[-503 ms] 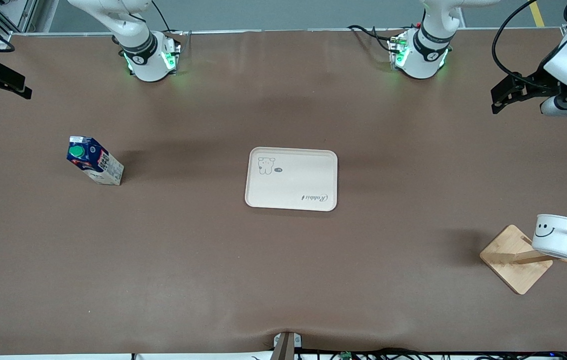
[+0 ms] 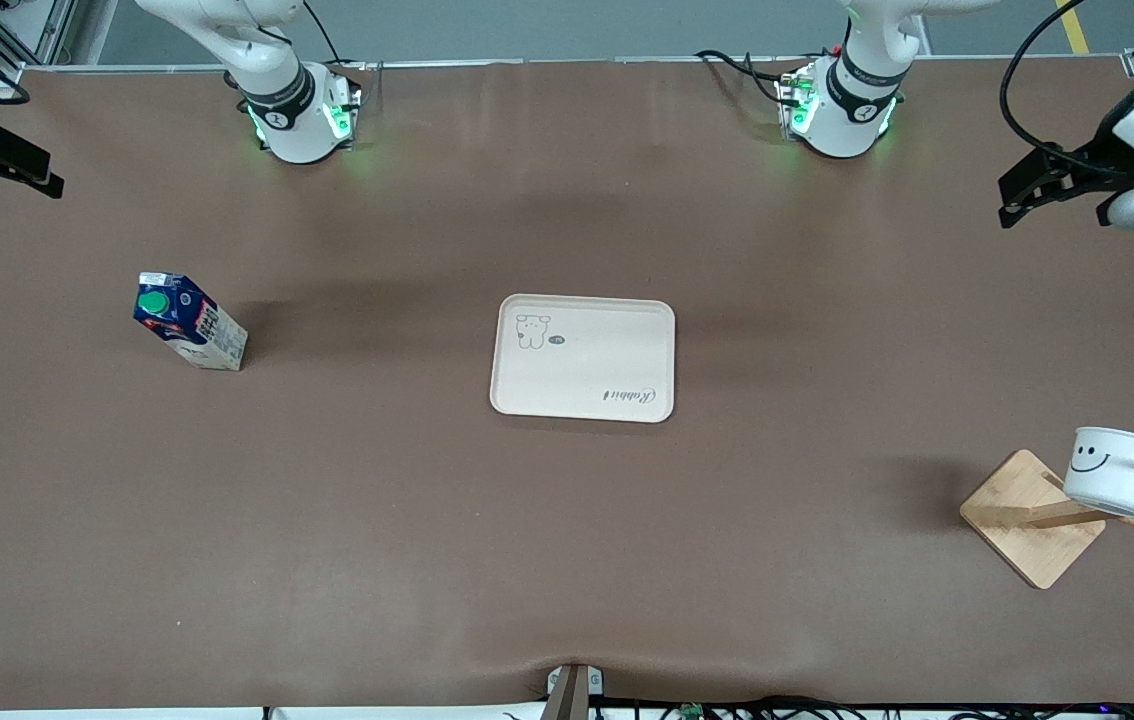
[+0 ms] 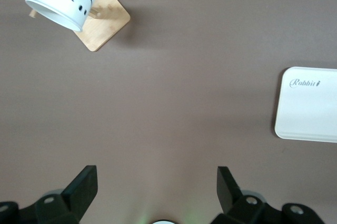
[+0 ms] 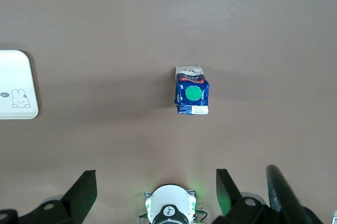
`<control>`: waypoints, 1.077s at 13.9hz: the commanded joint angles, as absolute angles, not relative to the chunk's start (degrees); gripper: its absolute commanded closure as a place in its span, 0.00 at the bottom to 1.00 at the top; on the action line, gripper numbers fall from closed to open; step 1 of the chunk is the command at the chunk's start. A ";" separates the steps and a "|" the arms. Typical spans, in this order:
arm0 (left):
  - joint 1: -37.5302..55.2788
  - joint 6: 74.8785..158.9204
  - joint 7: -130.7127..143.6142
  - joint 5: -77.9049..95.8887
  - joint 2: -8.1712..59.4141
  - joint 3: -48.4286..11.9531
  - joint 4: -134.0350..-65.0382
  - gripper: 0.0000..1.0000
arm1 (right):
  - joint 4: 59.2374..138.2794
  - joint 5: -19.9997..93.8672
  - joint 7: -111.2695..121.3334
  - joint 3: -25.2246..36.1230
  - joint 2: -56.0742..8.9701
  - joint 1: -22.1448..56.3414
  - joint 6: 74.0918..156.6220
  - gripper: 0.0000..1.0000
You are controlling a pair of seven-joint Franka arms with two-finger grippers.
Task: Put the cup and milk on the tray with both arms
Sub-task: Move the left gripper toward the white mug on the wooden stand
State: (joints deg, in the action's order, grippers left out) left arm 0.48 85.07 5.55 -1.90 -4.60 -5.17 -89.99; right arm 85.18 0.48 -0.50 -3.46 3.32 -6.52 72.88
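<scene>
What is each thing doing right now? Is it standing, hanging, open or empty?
cup: hanging tilted on the wooden rack.
milk: standing upright, green cap on.
tray: flat, nothing on it.
left gripper: open, holding nothing.
right gripper: open, holding nothing.

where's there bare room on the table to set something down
The tray is bare. Wide brown table lies open between the milk and the tray, and between the tray and the wooden rack. It is crowded only at the rack, where the cup hangs.
</scene>
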 commanded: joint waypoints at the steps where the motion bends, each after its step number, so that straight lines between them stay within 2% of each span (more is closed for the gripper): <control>1: -2.98 85.33 2.39 -0.88 -2.82 -5.10 -88.24 0.00 | 86.31 1.14 0.26 -3.96 4.66 -7.56 72.95 0.00; 6: -9.83 98.93 -1.91 -0.79 -3.08 -5.10 -95.61 0.00 | 86.31 1.14 0.26 -3.96 4.66 -7.56 72.95 0.00; 10: -16.07 115.79 -13.34 -0.62 -2.55 -5.10 -104.56 0.00 | 86.31 1.14 0.18 -3.96 4.66 -7.56 72.86 0.00; 15: -17.05 131.98 -15.03 3.60 -0.27 -5.10 -112.14 0.00 | 86.31 1.14 0.26 -3.96 4.66 -7.65 72.86 0.00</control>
